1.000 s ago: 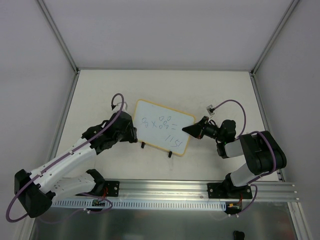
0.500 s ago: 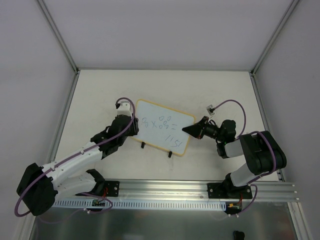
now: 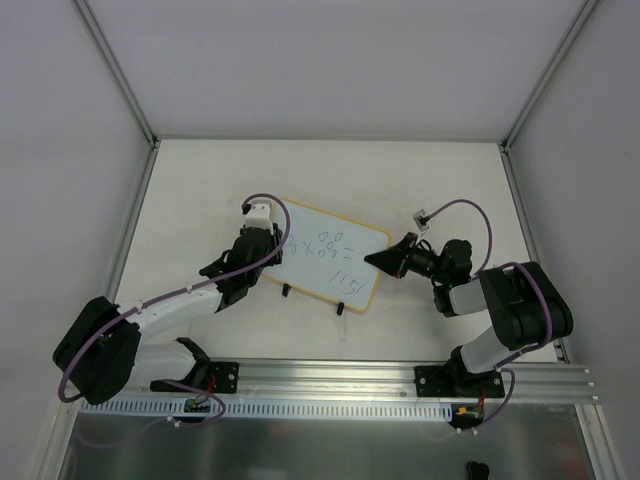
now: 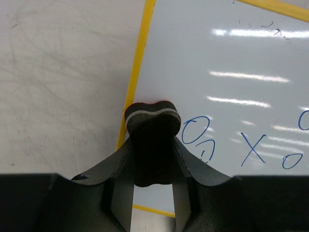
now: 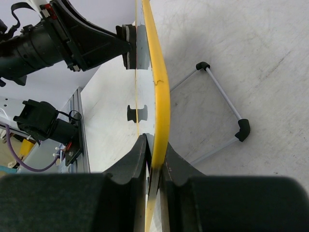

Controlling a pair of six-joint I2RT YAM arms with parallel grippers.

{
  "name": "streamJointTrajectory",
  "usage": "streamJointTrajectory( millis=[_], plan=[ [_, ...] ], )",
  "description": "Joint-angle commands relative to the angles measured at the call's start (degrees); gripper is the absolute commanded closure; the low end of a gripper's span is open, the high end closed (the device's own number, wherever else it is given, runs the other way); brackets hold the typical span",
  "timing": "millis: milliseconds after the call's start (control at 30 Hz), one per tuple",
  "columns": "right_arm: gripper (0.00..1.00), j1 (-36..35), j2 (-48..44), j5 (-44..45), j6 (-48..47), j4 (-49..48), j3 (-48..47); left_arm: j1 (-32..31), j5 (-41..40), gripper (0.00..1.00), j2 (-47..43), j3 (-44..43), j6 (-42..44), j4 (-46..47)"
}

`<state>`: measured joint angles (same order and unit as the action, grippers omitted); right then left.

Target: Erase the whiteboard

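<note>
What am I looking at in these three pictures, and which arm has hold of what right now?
Two robot arms are bolted at the near edge of a table. The wide picture looks down from above and behind; the other two come from wrist cameras. On the table stands a small whiteboard with blue writing. The right gripper is shut on its yellow edge. The left gripper is shut on a black eraser, at the board's left edge beside the first marks.
</note>
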<state>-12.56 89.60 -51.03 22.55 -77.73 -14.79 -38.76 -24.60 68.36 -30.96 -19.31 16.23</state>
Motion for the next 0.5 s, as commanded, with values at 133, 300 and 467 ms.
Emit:
streamJointTrajectory(
  millis=[133, 300, 467],
  plan=[
    [1.00, 0.2, 0.6, 0.0, -6.2, -10.0, -0.3, 0.5, -0.4, 1.00, 4.1, -1.7, 0.9, 5.7],
    [1.00, 0.1, 1.0, -0.1, -6.0, -10.0, -0.8, 0.5, 1.5, 1.00, 4.5, -1.6, 0.9, 7.4],
    [1.00, -0.4, 1.0, -0.7, -7.1, -10.0, -0.7, 0.5, 5.1, 1.00, 4.1, -1.6, -0.7, 7.5]
  ],
)
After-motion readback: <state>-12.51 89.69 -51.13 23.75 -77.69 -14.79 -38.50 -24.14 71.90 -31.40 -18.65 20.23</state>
